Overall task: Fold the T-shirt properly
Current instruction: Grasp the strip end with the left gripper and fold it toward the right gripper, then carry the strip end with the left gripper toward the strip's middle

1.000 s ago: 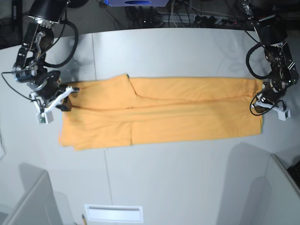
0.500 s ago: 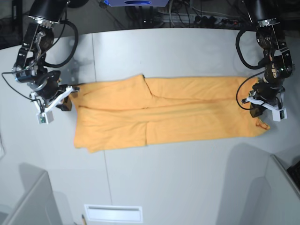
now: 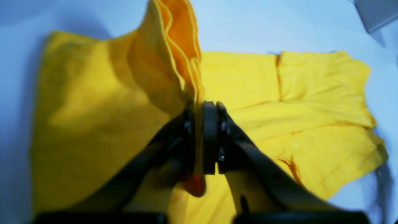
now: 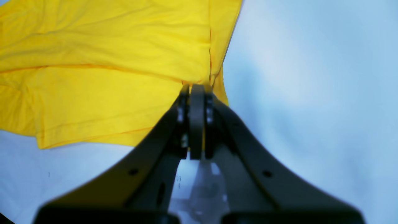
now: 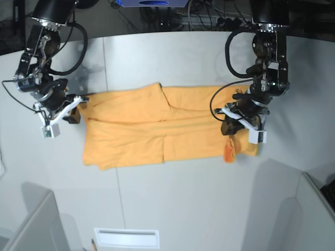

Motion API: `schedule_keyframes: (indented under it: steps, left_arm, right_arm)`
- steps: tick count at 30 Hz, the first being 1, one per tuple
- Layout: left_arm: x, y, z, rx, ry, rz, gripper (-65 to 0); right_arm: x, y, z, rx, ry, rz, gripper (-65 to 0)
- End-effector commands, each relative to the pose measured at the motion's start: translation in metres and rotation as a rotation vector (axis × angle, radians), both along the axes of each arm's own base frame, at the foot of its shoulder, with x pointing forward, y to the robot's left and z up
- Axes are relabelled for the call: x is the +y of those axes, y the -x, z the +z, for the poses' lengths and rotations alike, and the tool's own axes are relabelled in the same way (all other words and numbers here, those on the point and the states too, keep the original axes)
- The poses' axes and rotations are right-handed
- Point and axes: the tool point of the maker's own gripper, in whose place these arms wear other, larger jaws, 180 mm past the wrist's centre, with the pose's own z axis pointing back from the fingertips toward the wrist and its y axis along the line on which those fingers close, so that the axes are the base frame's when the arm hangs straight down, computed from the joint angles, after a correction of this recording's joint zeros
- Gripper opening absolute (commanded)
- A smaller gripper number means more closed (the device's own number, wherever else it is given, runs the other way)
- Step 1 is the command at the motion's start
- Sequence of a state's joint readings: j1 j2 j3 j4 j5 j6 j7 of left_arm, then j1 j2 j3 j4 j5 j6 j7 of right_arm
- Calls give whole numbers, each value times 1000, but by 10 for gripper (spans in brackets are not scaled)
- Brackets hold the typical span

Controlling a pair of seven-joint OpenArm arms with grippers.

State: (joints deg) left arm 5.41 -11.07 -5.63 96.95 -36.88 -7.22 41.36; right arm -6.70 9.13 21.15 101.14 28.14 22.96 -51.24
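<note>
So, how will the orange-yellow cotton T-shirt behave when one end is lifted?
The orange-yellow cotton T-shirt is probably floppy: the end pinched in the left gripper bunches into hanging folds. It likely drags rather than slides freely, since the remainder lies flat on the grey table.

The work surface is a wide pale grey table (image 5: 172,52) with a curved far edge, and a thin seam (image 5: 112,141) runs across it from far to near. Behind the table the background is dark, with many cables (image 5: 209,18) and a blue object (image 5: 152,3) at the top edge. At the near corners stand two grey box-like panels (image 5: 29,225), one on each side. A white flat slotted piece (image 5: 126,238) lies at the near edge. The light is soft, with faint shadows.
</note>
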Motion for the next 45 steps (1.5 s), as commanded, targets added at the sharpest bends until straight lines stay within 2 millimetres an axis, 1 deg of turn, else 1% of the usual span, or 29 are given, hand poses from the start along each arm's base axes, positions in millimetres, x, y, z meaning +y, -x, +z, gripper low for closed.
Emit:
schedule_keyframes:
  steps: [1,4,6,10,12,14,19,21,23,26,31,35,37,38,40,42,45]
  left_arm:
    - [-7,-11,11,-43,21,-8,-650]
    - [-20,-12,-5,0,37,-33,-650]
    - [-28,-12,-9,11,59,-33,-650]
    - [-43,-14,-7,9,96,-37,-650]
    - [-50,-20,-1,-8,115,-39,-650]
    - [-55,-23,0,-10,123,-45,-650]
    - [-77,-22,-2,-1,125,-106,-650]
    - [-83,-21,-2,0,125,-121,-650]
    - [-85,-21,-2,0,127,-128,-650]
    - [-85,-21,-2,0,127,-128,-650]
    - [-86,-21,-2,0,128,-128,-650]
    - [-92,-27,6,-18,144,-130,-650]
    - [-92,-28,2,-9,145,-128,-650]
    - [-92,-32,5,-15,144,-128,-650]
    - [-92,-34,1,-6,143,-127,-650]
    - [-92,-33,-4,8,143,-125,-650]
    - [-91,-32,-5,12,143,-125,-650]
  right_arm:
    - [-4,-8,13,-50,3,-2,-650]
    - [-4,-8,13,-50,3,-2,-650]
    - [-4,-7,12,-45,3,-2,-650]
    - [-4,-5,10,-39,3,-2,-650]
    - [-4,-4,9,-37,3,-2,-650]
    - [-3,-4,9,-37,2,-3,-650]
    - [-3,-3,8,-34,2,-3,-650]
    - [-2,-3,8,-34,-3,-3,-650]
    - [1,-3,8,-36,-12,-4,-650]
    - [3,2,4,-23,-15,-4,-650]
    - [4,3,4,-24,-16,-2,-650]
    - [4,2,5,-26,-16,-2,-650]
    - [4,2,5,-26,-16,-2,-650]
    - [4,3,4,-23,-16,-2,-650]
    - [4,3,4,-21,-16,-2,-650]
    - [4,3,4,-21,-16,-2,-650]
    - [4,3,4,-23,-16,-2,-650]
